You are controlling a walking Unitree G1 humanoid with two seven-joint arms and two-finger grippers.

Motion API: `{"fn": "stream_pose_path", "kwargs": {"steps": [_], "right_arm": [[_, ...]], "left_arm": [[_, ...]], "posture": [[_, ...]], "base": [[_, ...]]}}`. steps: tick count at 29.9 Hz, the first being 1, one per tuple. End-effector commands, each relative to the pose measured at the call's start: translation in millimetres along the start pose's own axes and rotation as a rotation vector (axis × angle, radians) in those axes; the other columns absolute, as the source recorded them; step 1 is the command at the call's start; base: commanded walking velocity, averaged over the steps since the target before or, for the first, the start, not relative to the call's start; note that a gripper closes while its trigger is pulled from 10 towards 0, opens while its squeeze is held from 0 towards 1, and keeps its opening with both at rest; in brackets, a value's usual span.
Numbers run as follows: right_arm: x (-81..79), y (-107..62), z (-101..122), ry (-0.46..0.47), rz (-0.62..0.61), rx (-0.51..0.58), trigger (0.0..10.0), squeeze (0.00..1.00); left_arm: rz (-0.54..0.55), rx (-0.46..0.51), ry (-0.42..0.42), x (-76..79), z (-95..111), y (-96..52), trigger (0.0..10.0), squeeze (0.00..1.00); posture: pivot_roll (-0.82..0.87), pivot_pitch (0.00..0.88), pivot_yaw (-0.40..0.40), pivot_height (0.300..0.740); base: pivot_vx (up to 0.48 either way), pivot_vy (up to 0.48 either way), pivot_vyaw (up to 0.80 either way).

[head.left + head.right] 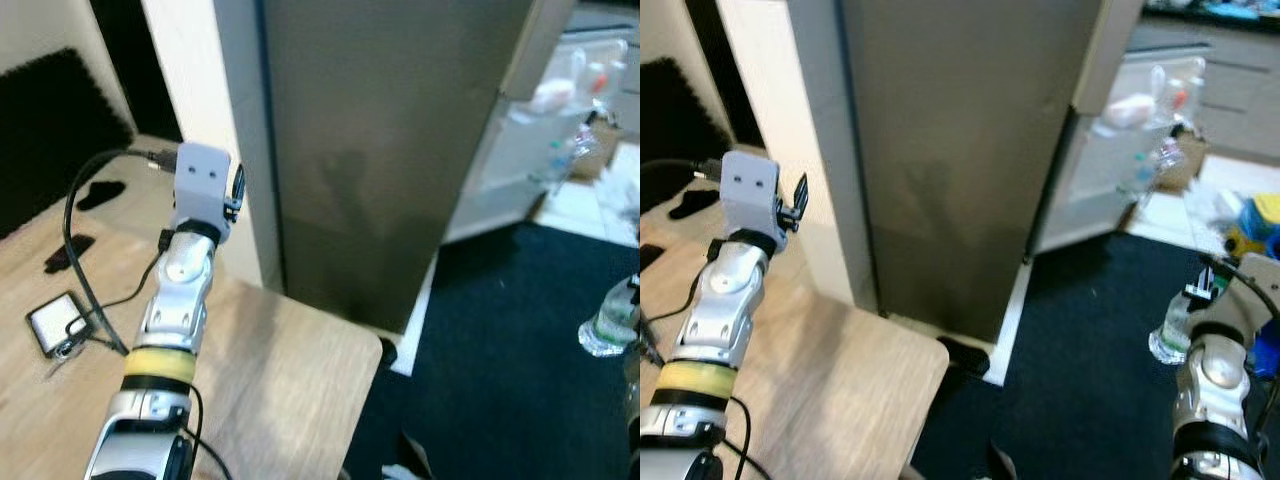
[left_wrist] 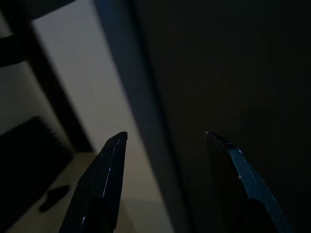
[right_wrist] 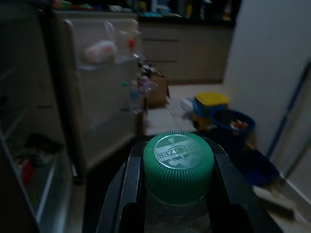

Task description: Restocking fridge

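Right gripper [image 3: 179, 194] clamped on clear bottle [image 1: 1170, 335] just below its green cap [image 3: 178, 160], held low above the dark floor mat [image 1: 1080, 340]. Left gripper [image 2: 167, 145] open, empty, raised over wooden table [image 1: 270, 370], facing the fridge's [image 1: 380, 150] grey side. Fridge door [image 1: 1120, 150] stands open.

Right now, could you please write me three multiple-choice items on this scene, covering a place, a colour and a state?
1. Where is the left end effector?
A. over the table, facing the fridge side
B. inside the fridge
C. on the floor

2. What colour is the bottle's cap?
A. red
B. green
C. white

3. How is the fridge door?
A. shut
B. removed
C. open

Key: 1 A, its spread fingers face the fridge above the table. 2 B, the right end effector grips the bottle below a green cap. 3 C, the door shelves show.
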State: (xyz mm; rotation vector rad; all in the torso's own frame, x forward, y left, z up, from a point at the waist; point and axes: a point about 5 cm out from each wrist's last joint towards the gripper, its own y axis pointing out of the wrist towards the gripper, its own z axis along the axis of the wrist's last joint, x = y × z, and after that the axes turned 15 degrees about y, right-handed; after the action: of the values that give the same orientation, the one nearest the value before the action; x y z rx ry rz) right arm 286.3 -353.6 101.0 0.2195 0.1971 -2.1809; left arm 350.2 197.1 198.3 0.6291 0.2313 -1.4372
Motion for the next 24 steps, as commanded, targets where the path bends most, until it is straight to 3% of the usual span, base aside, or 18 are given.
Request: {"fn": "stream_pose_path", "kwargs": {"steps": [1,24], "right_arm": [[-0.5,1.2,3.5,-0.001,0.003,0.016,10.0,0.00],[3.2,0.7,0.5,-0.005,-0.010,0.005,10.0,0.00]], "left_arm": [[-0.004,-0.006,-0.003,2.1,-2.4,-0.8,10.0,0.00],[-0.007,0.002,-0.012,5.1,-0.3,0.8,10.0,0.00]], "posture": [[0.06,0.000,-0.009,0.740],[0.06,0.000,-0.011,0.740]], "base": [[0.000,0.000,-0.76],[0.000,0.000,-0.76]]}}
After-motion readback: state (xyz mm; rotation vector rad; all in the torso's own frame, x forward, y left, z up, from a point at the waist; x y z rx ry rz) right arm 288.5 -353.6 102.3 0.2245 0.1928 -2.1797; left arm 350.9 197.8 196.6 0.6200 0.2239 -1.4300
